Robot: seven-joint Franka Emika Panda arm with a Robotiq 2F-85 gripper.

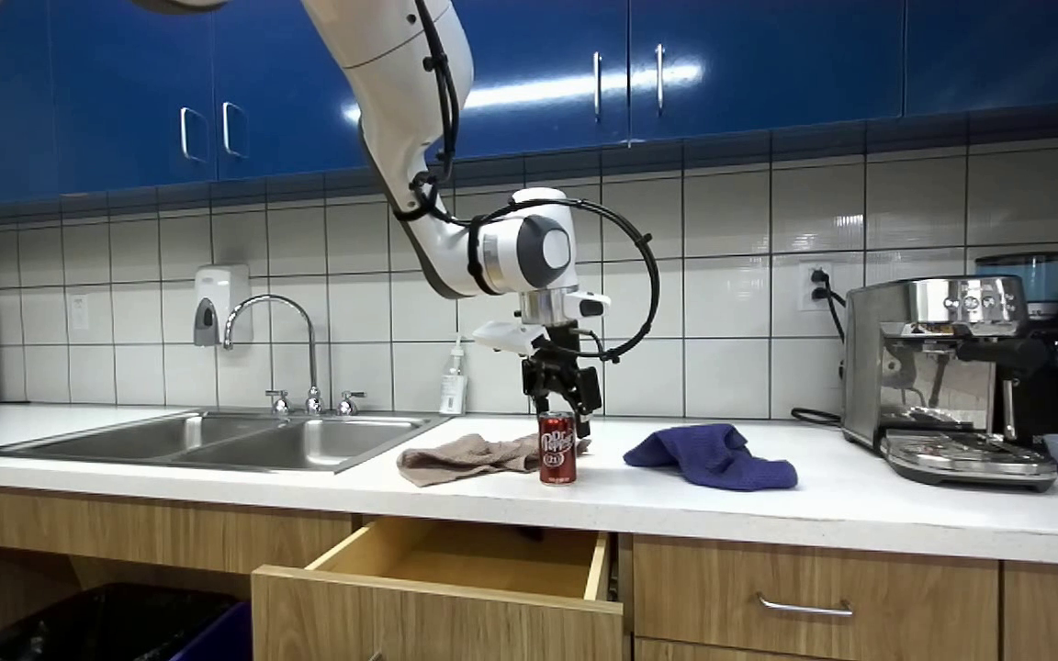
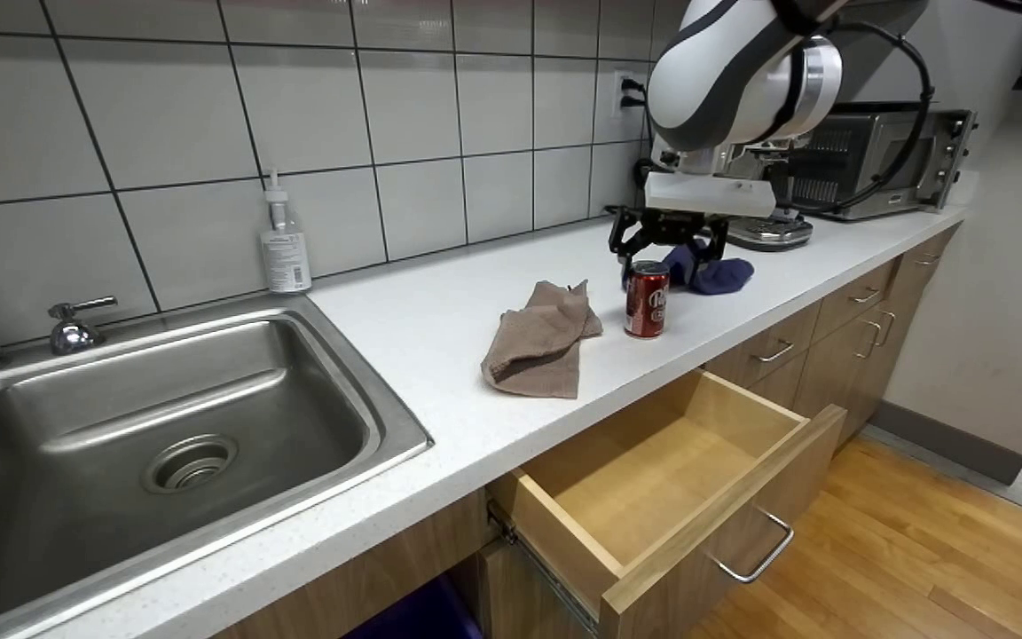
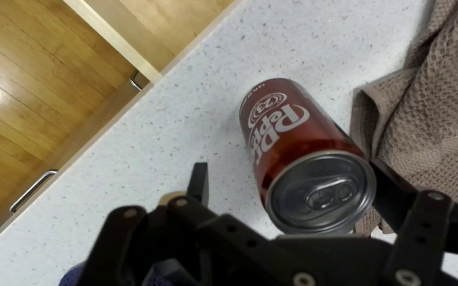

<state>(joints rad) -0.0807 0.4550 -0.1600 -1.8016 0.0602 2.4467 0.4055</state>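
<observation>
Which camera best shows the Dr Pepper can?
The wrist view: the Dr Pepper can looms large there, with lid and label visible. Both exterior views show it smaller, upright on the counter.

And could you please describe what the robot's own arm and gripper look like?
The arm is white with dark grey trim, rounded joints and a silvery band near its end. A black cable, fastened along it, loops out wide. The gripper is black, with jointed links, round screw heads and slim, blocky fingers.
</observation>
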